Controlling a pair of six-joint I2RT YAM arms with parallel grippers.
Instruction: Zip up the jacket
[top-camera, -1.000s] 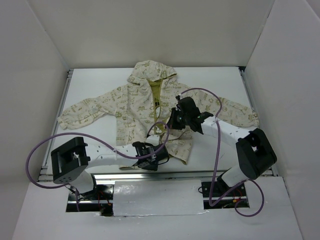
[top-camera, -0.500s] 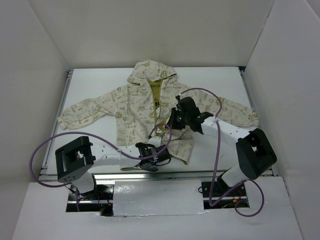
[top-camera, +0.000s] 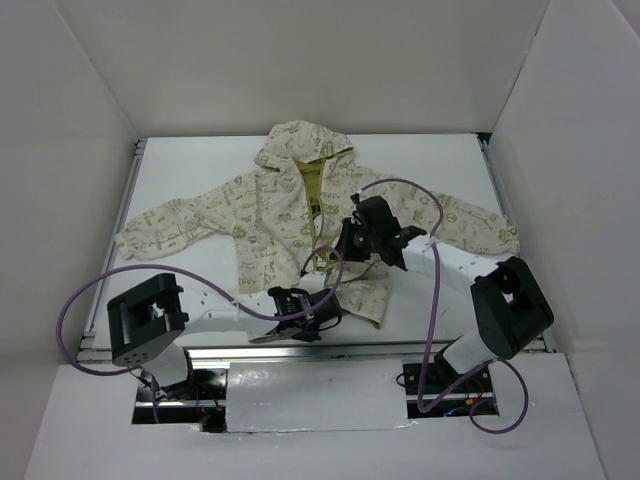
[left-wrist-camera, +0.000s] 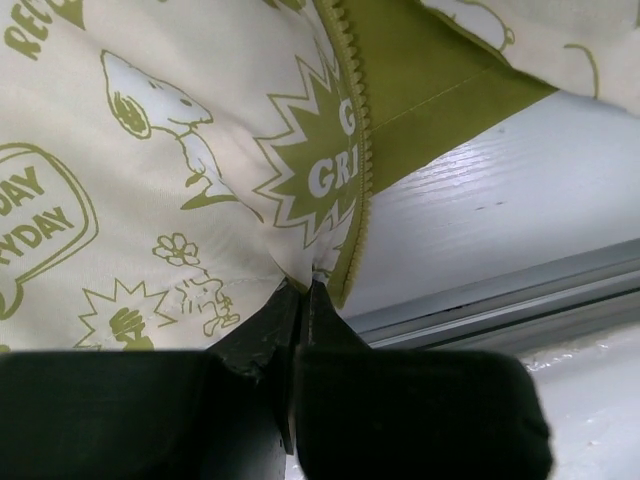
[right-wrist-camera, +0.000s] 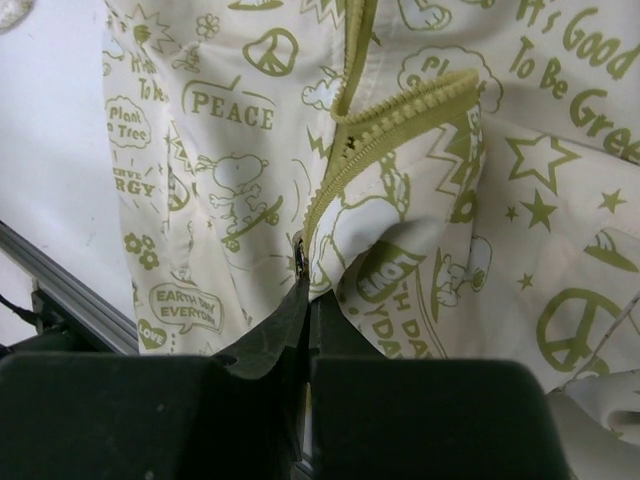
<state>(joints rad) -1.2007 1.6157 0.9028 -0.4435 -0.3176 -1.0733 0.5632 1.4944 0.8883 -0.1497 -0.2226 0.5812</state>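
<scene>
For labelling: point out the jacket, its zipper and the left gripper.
jacket (top-camera: 262, 215), top external view, printed front panel.
zipper (right-wrist-camera: 410, 105), right wrist view, raised tooth strip.
left gripper (left-wrist-camera: 303, 295), left wrist view, between fingertips.

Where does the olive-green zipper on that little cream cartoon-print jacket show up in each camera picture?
Top external: the olive-green zipper runs down the middle of the cream cartoon-print jacket.
Left wrist: upper centre, running down to the left gripper.
Right wrist: centre, slanting down-left.
Shared landmark: the grey metal rail along the near edge.
</scene>
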